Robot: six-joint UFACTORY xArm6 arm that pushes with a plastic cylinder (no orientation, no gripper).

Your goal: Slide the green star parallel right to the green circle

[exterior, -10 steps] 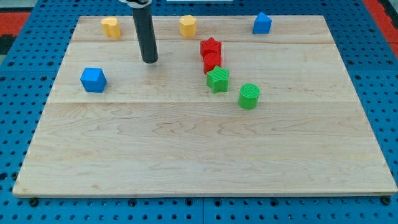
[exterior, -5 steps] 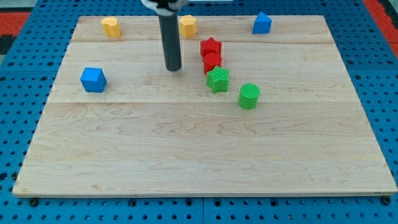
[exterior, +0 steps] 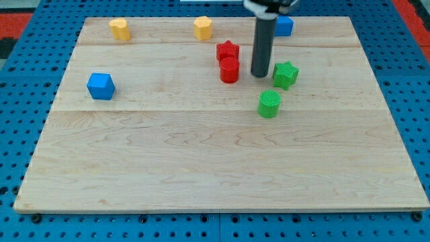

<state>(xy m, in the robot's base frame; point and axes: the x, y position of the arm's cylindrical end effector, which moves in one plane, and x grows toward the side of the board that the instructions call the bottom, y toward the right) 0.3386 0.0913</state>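
The green star [exterior: 285, 74] lies on the wooden board [exterior: 201, 154], up and to the right of the green circle [exterior: 269, 104]. My tip [exterior: 259, 74] stands just left of the green star, a small gap apart, and right of the red cylinder [exterior: 229, 70]. The red star [exterior: 228, 50] sits just above the red cylinder. The green circle lies below my tip.
A blue cube [exterior: 101, 86] lies at the view's left. Two yellow blocks [exterior: 119, 29] [exterior: 203, 27] sit along the top edge. A blue block [exterior: 284, 25] at the top is partly hidden behind the rod.
My tip has moved right, from left of the red blocks to right of them. The green star has shifted right and slightly up, from beside the red cylinder to above right of the green circle.
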